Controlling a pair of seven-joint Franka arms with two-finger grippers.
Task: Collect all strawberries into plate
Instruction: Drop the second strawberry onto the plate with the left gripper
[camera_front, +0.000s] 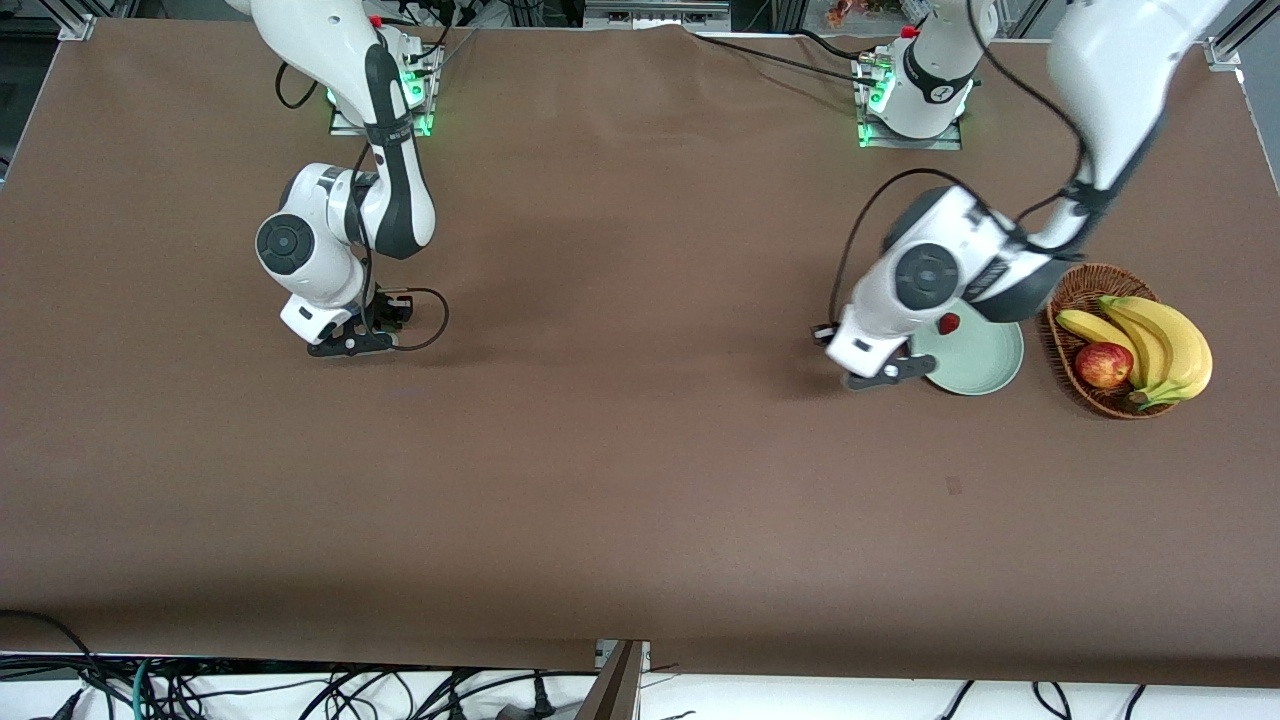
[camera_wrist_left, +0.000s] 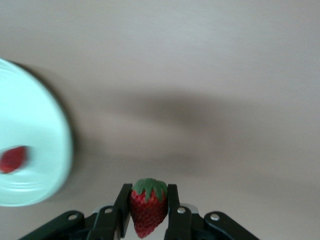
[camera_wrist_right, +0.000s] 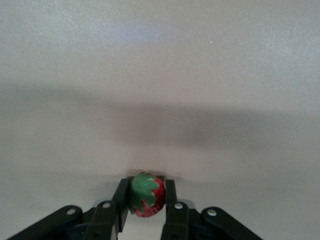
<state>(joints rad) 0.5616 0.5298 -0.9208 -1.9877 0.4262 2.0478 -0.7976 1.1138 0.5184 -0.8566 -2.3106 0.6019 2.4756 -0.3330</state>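
The left gripper (camera_wrist_left: 148, 212) pinches a strawberry (camera_wrist_left: 148, 206) beside the plate (camera_front: 985, 358), cap pointing away from the wrist, long axis along the fingers. The right gripper (camera_wrist_right: 145, 200) clamps another strawberry (camera_wrist_right: 146, 195) toward the right arm's end. One berry (camera_front: 948, 323) lies on the plate. Lift straight, keeping grips firm.
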